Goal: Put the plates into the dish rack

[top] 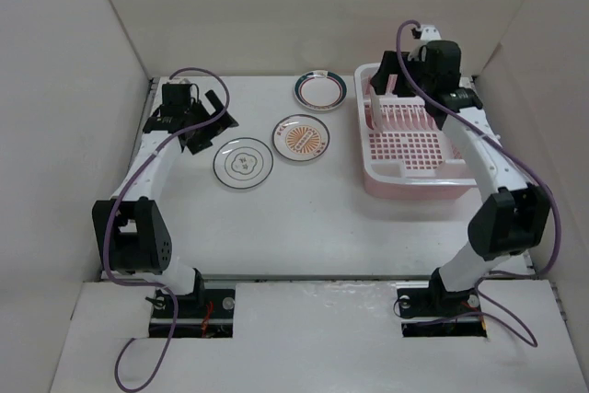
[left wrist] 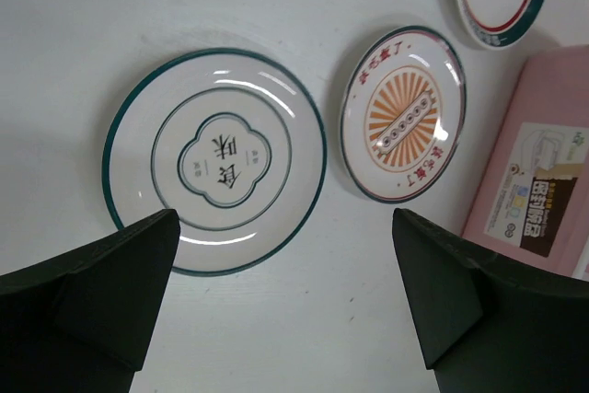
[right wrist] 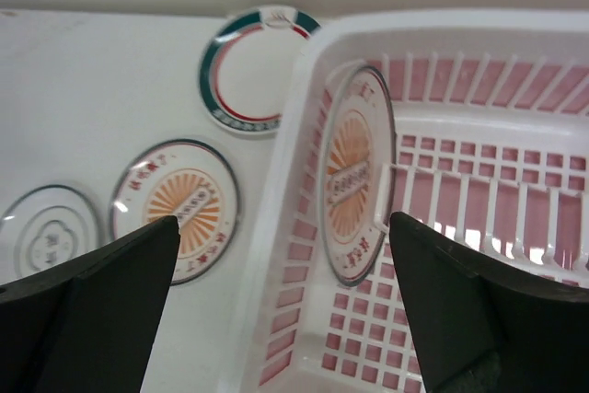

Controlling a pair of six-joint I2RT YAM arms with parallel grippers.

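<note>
Three plates lie flat on the table: a thin-ringed plate, an orange-centred plate and a teal-rimmed plate. The pink-and-white dish rack stands at the right. In the right wrist view a second orange-centred plate stands on edge in the rack, against its left wall and a prong. My left gripper is open and empty, above the table left of the ringed plate. My right gripper is open and empty above the rack's far left corner.
White walls enclose the table on the left, back and right. The rack's pink side with a label shows at the right of the left wrist view. Upright prongs stand in the rack's far half.
</note>
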